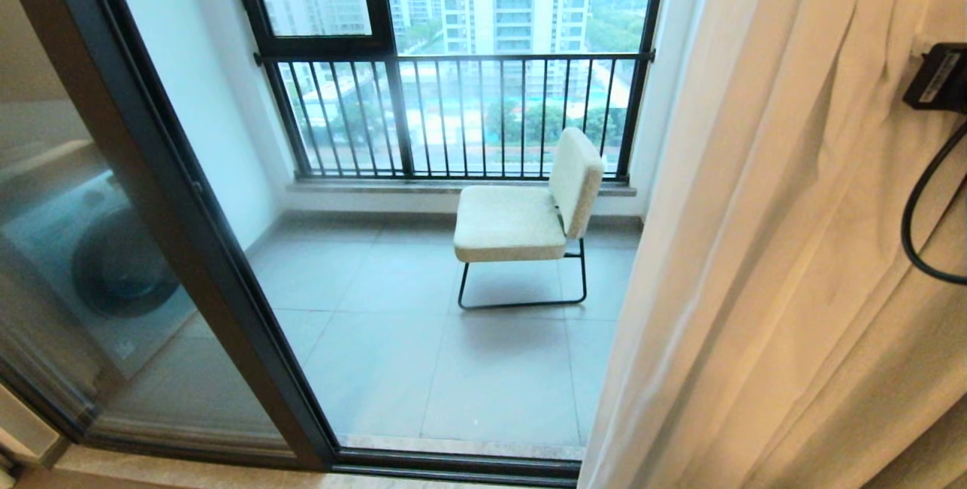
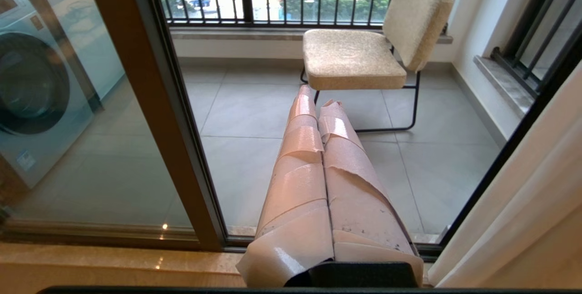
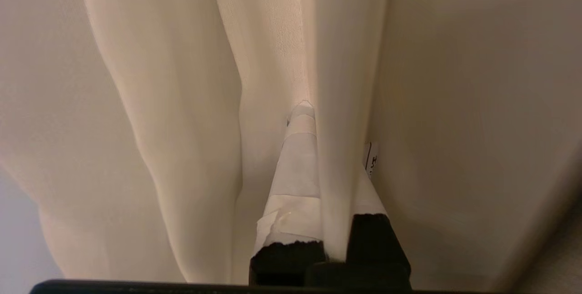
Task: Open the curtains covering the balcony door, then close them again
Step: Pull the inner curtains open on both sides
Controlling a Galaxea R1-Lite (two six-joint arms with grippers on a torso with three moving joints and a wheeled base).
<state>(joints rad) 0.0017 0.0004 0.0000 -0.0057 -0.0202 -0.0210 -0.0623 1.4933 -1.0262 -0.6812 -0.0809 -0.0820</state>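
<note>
On the right side of the doorway, the curtains [image 1: 778, 247] hang bunched up, and the balcony door [image 1: 189, 247] shows its glass and dark frame with nothing over it. Still, I think I am at the opening part. My right gripper [image 3: 334, 157] is pinched shut on a fold of the cream cloth, with the fold running down between its two taped fingers [image 3: 295, 166]. My left gripper [image 2: 320, 103] is squeezed shut on nothing and points out toward the chair [image 2: 363, 53] on the balcony; I leave that arm parked. To do this step well, I want to keep my pinch tight and pull the cloth sideways to the right, away from the doorway. I should go slow and smooth, so the cloth slides along the top and does not slip out of my fingers. I should pull level, not down, because a hard tug down could hurt the rail, which I cannot see from here. I also watch the black cable [image 1: 918, 224] near the cloth on the right, so it does not snag. I cannot tell if the thin layer is in my pinch too.
</note>
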